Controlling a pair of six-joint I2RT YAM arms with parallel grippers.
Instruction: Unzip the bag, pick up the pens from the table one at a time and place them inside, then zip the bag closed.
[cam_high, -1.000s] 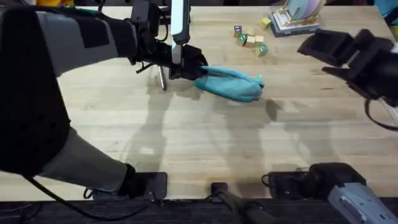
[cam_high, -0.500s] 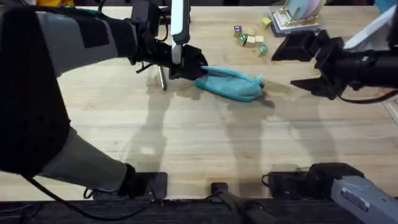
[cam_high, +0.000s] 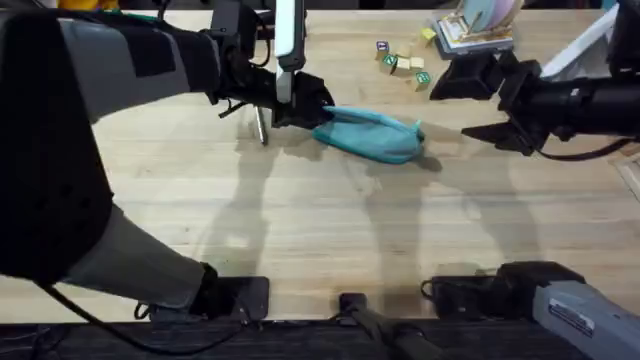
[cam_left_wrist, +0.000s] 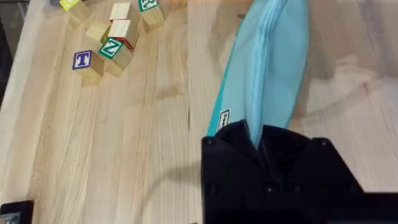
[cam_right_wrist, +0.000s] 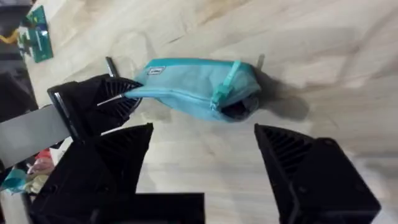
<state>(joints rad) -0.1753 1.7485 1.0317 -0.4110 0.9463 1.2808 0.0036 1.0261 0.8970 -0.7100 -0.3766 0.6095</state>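
Bag (cam_high: 372, 134) first: I see the teal pouch lying on the worktop (cam_high: 320, 230) past the middle, its long axis running left to right, the right end slightly nearer to me. Its zipper runs along the top, and in the right wrist view (cam_right_wrist: 199, 87) the right end gapes a little, the teal pull hanging beside the opening. My left end effector (cam_high: 300, 104) is clamped on the bag's left end; the left wrist view shows the fabric (cam_left_wrist: 264, 68) pinched between its black fingers (cam_left_wrist: 273, 168), with a small white label just beside them. A slim grey pen (cam_high: 259, 126) lies just left of that end effector, its long axis pointing away from me, partly hidden by the arm.

My right end effector (cam_high: 478, 103) hovers right of the bag, well apart from it, jaws spread wide and holding nothing, pointing left toward the bag. Half a second ago it sat a touch nearer to me; a second ago it was out by the right edge of the worktop. Bag, pen and left end effector have not shifted.

Lettered wooden blocks (cam_high: 402, 63) sit beyond the bag, and a stack of books (cam_high: 470, 32) beyond them.
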